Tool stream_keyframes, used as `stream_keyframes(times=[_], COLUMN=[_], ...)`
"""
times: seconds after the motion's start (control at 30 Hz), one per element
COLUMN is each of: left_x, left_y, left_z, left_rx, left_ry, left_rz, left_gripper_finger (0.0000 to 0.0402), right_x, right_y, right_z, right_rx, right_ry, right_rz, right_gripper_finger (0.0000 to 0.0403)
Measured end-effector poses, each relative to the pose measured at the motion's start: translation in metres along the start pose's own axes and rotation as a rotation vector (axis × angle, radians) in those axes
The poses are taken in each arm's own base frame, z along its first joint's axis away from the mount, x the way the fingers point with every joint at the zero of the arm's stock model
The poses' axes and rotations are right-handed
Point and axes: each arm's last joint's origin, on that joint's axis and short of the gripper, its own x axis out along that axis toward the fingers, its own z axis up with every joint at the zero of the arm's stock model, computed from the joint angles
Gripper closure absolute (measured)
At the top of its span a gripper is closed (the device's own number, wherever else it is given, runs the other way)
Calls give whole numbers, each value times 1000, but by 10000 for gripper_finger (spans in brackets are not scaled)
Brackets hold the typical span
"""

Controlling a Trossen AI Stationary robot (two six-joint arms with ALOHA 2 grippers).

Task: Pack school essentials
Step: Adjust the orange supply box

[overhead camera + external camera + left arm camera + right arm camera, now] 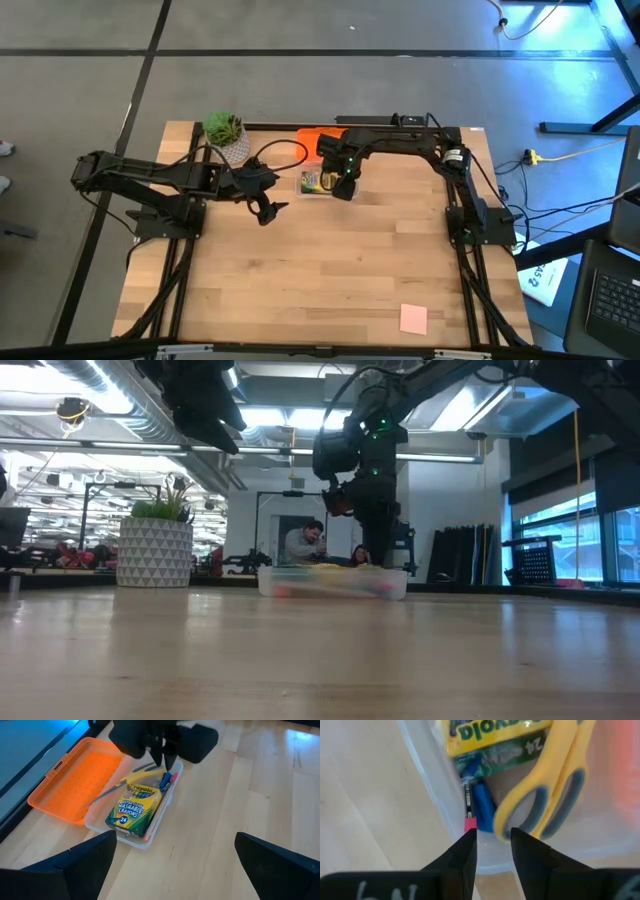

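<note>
The right wrist view shows the right hand (492, 842) low over the clear case (432, 795), its two fingers a small way apart and holding nothing. Just in front of its fingertips lie the red-tipped pencil (469, 822) and the small blue piece (482, 810), with the yellow-handled scissors (545, 800) beside them and the crayon box (495, 742) a bit farther in. All of these sit inside the case. The orange lid (67, 782) lies flat, open, on the far side of the case from the left hand (175, 865). The left hand hangs over the desk (330, 270) near the case, fingers wide, holding nothing. The pink note pad (413, 318) is still far away from both hands, out on the desk, so it looks like the one thing left to pack. What could go wrong: the right hand is very close to the case wall, and if it lifts crooked it may bump the wall and slide the case. The pad is thin and flat, so fingers may slip off it.
</note>
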Motion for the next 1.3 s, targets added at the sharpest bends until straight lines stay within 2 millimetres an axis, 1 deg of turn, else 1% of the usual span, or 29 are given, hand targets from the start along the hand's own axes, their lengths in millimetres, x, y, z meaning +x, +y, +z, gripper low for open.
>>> stream_keyframes(times=[0.17,0.37,0.5,0.6,0.7,0.8,0.93,1.03,1.2,1.3], left_x=[0,0,0,0,0,0,0,0,0,0], left_y=[0,0,0,0,0,0,0,0,0,0], left_z=[0,0,0,0,0,0,0,-1,-1,-1], left_rx=[0,1,3,3,4,4,4,5,7,7], left_ry=[0,0,0,0,1,1,4,6,10,10], left_rz=[0,0,0,0,0,0,1,2,2,2], left_gripper_finger=[2,2,2,2,2,2,2,2,2,2], right_x=[-21,-45,-48,-49,-48,-44,-36,-29,-7,3], right_y=[2,5,8,8,9,16,26,28,32,31], right_z=[5,15,23,29,30,31,29,25,18,15], right_rx=[-4,-17,-78,-70,-101,-164,-215,-229,-265,-283], right_ry=[-31,-113,-200,-264,-264,-258,-215,-149,-88,-67], right_rz=[-1,-1,-10,0,51,100,137,184,144,116], right_gripper_finger=[282,282,282,282,282,282,282,282,282,282])
